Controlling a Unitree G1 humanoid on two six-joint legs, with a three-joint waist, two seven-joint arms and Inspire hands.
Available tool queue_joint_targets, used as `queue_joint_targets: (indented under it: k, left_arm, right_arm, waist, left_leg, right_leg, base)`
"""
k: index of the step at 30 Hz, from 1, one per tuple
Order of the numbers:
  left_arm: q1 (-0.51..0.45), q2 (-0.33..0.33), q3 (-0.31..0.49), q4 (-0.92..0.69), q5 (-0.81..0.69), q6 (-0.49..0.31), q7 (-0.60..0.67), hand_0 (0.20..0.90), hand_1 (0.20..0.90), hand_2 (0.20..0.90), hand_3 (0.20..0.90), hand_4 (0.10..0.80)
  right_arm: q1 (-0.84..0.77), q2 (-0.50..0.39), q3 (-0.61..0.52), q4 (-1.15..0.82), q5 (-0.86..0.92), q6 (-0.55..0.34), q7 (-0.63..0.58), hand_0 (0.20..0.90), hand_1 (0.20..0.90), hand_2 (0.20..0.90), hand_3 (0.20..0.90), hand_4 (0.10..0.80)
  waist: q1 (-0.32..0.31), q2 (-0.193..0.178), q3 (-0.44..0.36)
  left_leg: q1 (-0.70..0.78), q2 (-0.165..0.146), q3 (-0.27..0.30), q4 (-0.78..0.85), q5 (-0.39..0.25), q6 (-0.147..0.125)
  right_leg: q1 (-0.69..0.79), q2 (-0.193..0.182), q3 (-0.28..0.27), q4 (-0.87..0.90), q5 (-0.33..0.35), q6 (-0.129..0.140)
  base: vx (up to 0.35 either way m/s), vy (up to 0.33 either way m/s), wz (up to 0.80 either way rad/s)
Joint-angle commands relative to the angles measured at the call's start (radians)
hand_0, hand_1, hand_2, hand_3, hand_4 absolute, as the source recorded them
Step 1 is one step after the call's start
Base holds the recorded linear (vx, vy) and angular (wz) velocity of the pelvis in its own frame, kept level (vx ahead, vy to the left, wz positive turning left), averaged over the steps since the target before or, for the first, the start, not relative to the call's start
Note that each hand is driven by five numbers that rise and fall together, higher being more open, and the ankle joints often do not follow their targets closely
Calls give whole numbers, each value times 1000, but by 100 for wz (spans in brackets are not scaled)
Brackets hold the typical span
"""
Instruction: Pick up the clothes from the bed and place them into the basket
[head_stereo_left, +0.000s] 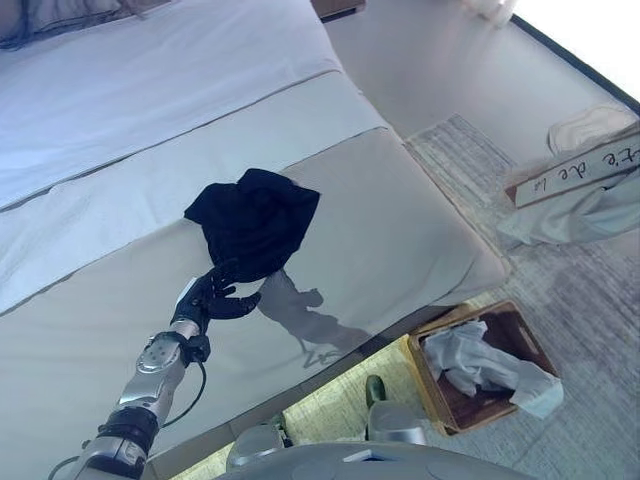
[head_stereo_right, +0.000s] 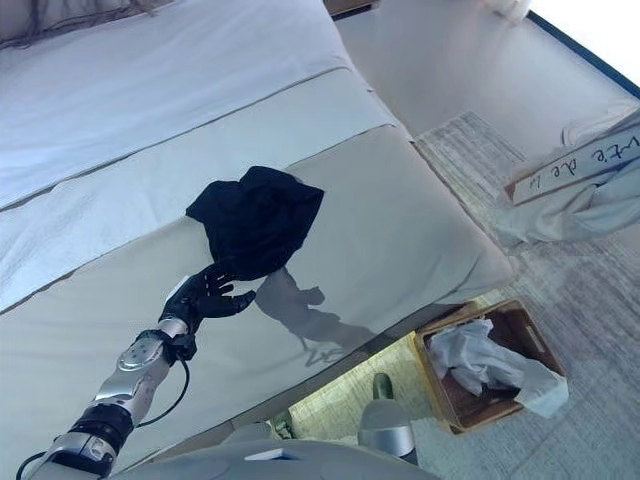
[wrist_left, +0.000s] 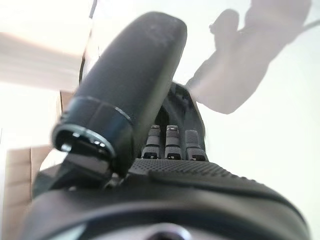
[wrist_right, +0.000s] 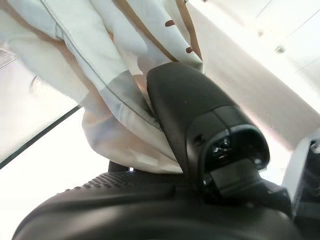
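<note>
Left eye view showed the left hand (head_stereo_left: 212, 298) over the bed (head_stereo_left: 400, 230), its fingers spread and relaxed, near the lower edge of a crumpled black garment (head_stereo_left: 254, 222) lying on the cover. Right of the bed, on the floor, stood the brown basket (head_stereo_left: 428, 378) with pale clothes (head_stereo_left: 485, 366) in it. In the right wrist view, the right hand (wrist_right: 200, 130) was clamped on a light cloth (wrist_right: 85, 55), thumb pressed against it.

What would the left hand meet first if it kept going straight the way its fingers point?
Most likely the black garment: the left hand is open above the bed, fingers aimed at the cloth's near edge. Actual contact is unclear.
</note>
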Motion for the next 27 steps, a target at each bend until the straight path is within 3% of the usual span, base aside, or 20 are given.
queue_joint_targets:
  k: [1, 5, 9, 14, 27]
  left_arm:
    - [-4, 29, 46, 38, 24, -106, -11, 900, 900, 900, 900, 800]
    - [-25, 39, 58, 61, 24, -98, -8, 900, 900, 900, 900, 800]
    - [-42, 34, 58, 77, 32, -98, -8, 900, 900, 900, 900, 800]
    - [-47, 26, 62, 79, 41, -87, -18, 900, 900, 900, 900, 800]
    - [-70, 14, 44, 38, 47, -36, -22, 900, 900, 900, 900, 800]
  right_arm:
    - [56, -180, -87, -32, 41, -86, -72, 300, 300, 300, 200, 100]
    - [194, -153, -200, -55, 39, -92, -36, 300, 300, 300, 200, 100]
    - [259, -105, -233, -64, 32, -107, 7, 300, 300, 300, 200, 100]
    - [268, -40, -191, -38, 17, -119, 77, 300, 300, 300, 200, 100]
    - [205, 210, 34, 20, -39, -114, 90, 300, 300, 300, 200, 100]
  waist:
    - [-18, -61, -192]
    - [-52, -59, -193]
    - [-68, -56, -194]
    - [-75, -51, -194]
    - [-62, -17, -182]
  left_leg:
    - [-20, 24, -30, 87, -137, -21]
    - [-18, 31, -8, 99, -147, -19]
    - [-12, 33, 9, 106, -156, -18]
    - [-3, 35, 22, 113, -164, -17]
    - [-1, 40, 34, 120, -167, -25]
  right_leg:
    - [-117, 43, 12, 90, -40, 36]
    - [-138, 50, 42, 94, -35, 35]
    - [-147, 53, 56, 93, -29, 35]
    - [-152, 54, 66, 90, -24, 35]
    - [-159, 44, 40, 88, -21, 28]
  base:
    - [5, -29, -17]
    - [-9, -19, -20]
    - [-10, -10, -22]
    - [-3, -38, -20]
    - [-27, -32, -1]
